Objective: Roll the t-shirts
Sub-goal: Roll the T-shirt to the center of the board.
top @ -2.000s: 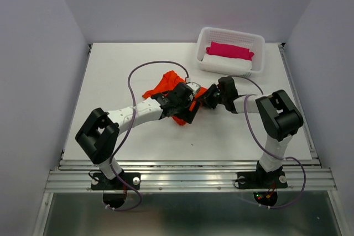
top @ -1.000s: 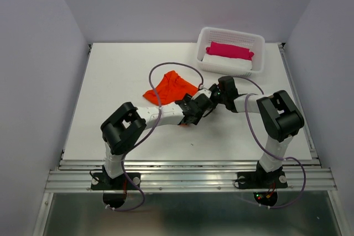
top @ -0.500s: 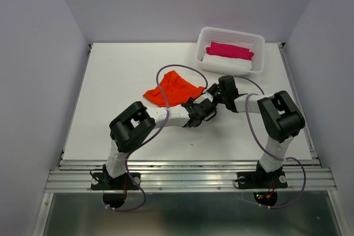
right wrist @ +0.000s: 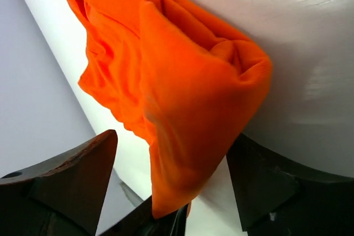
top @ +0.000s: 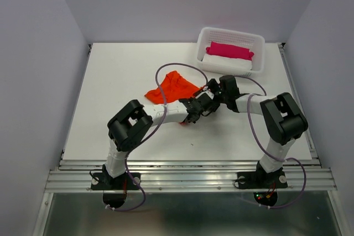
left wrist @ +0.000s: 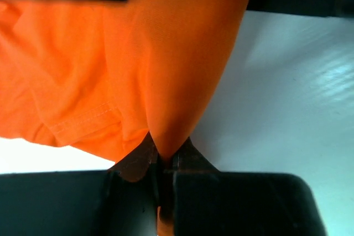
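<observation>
The orange-red t-shirt (top: 172, 88) lies crumpled in the middle of the white table. My left gripper (top: 199, 105) is at its right-hand corner, and in the left wrist view this gripper (left wrist: 164, 148) is shut on a pinched fold of the t-shirt (left wrist: 166, 70). My right gripper (top: 211, 97) faces it from the right, almost touching. In the right wrist view the right gripper (right wrist: 172, 156) stands open, its dark fingers (right wrist: 77, 172) wide on either side of a hanging bunch of the t-shirt (right wrist: 188, 92) without gripping it.
A white basket (top: 229, 30) at the back right holds a magenta bundle (top: 229, 50) on a white bundle (top: 225, 63). A purple cable (top: 177, 66) loops over the shirt's far edge. Grey walls enclose the table on three sides.
My left gripper has closed on the shirt's corner fold. My right gripper has opened and let the fabric go. The left wrist has edged slightly toward the back.
</observation>
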Robot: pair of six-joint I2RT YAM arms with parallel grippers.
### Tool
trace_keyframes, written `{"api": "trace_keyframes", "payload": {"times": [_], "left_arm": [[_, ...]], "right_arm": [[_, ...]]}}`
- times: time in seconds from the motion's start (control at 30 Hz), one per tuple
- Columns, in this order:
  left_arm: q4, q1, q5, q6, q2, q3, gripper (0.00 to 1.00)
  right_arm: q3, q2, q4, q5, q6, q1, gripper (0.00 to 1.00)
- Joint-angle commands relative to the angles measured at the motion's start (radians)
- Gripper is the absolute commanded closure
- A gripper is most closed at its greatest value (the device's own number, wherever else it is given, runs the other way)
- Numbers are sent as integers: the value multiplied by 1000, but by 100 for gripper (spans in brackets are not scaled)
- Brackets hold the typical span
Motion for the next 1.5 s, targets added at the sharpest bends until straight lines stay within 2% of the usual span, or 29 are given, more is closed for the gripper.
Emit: {"api": "trace_keyframes", "payload": {"times": [0.0,0.03,0.17,0.47,0.9,1.1,1.23,1.27,1.33,1.37,1.47], "left_arm": [[3,60,230,24,-107,35,100],[9,75,270,21,-114,29,100],[43,156,523,-1,-153,-8,100],[79,287,874,-30,-151,-52,100],[113,368,1152,-73,-62,-61,100],[167,413,1223,-147,-35,-112,100],[195,425,1241,-186,-19,-147,100],[199,425,1243,-189,-18,-152,100],[213,428,1246,-199,-16,-167,100],[216,428,1248,-203,-16,-175,100],[227,431,1248,-209,-12,-178,100]], "right_arm": [[4,-79,-37,18,-22,-4,11],[5,-100,-67,27,-34,-4,6],[-15,-182,-124,88,-51,-24,0],[-74,-407,-279,237,-108,-134,0],[-60,-435,-330,267,-172,-134,0],[-54,-421,-304,207,-212,-134,1],[-51,-377,-270,158,-232,-108,11],[-49,-369,-256,150,-234,-98,22],[-43,-349,-244,135,-234,-62,32],[-40,-328,-238,135,-231,-50,45],[-25,-294,-198,121,-229,-4,59]]}}
